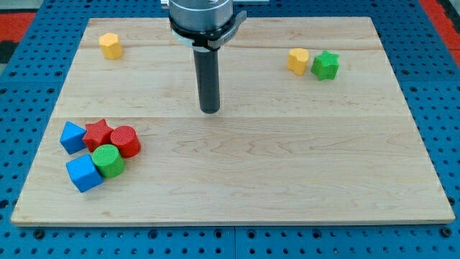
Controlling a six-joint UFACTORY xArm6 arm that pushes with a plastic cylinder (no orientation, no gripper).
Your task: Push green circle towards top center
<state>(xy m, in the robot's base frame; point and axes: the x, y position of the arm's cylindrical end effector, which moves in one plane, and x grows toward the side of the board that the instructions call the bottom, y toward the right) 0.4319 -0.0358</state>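
The green circle (108, 160) lies at the board's lower left, inside a tight cluster. It touches a red circle (125, 140) above right, a blue cube (84, 173) at its left and a red star (98, 134) above. My tip (209, 110) stands on the board near the middle, well to the right of and above the green circle, touching no block.
A blue block (72, 137) sits at the cluster's left end. A yellow hexagon (110, 45) lies at the top left. A yellow block (298, 60) and a green star (325, 65) sit together at the top right. The wooden board (287, 180) has edges all round.
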